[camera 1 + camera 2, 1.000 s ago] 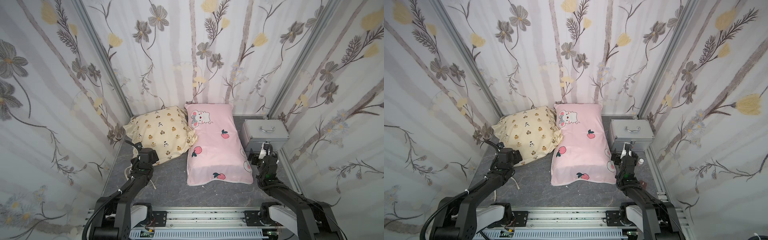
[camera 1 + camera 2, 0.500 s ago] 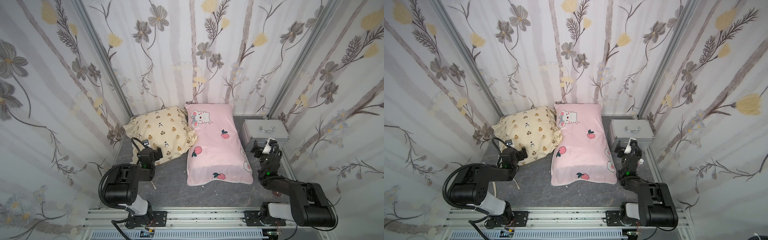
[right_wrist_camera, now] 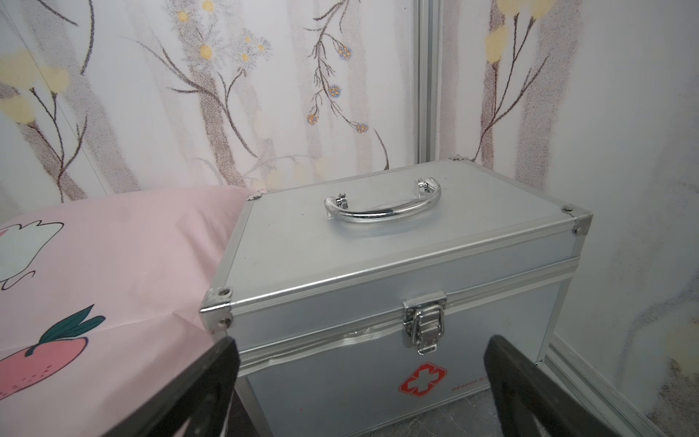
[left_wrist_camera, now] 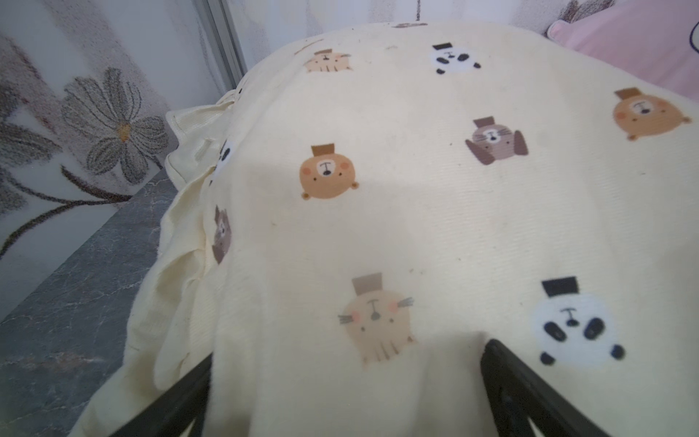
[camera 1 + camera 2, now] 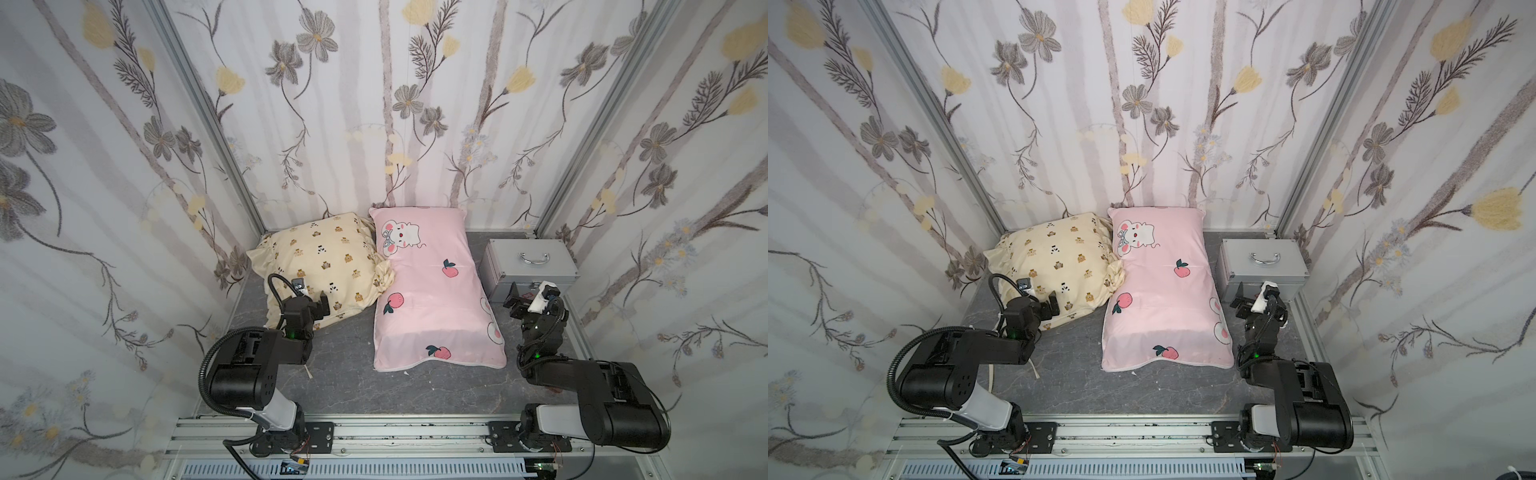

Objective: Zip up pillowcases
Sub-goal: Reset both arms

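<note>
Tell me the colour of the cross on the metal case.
Red cross, clearest in the right wrist view.

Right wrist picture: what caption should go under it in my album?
Open right gripper faces a latched silver first-aid case beside the pink peach pillow.

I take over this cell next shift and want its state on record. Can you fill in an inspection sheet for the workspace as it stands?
Surface: grey marbled table, a few light scraps on it.
Job's things: cream pillow and pink pillow lie side by side, edges touching; no zipper visible.
Clutter: silver metal case, latched shut, beside the pink pillow.
Grippers: left gripper open over the cream pillow; right gripper open, facing the case, holding nothing.
Cables: black hose looped at the left arm.
Surroundings: floral-print walls, aluminium frame posts.
</note>
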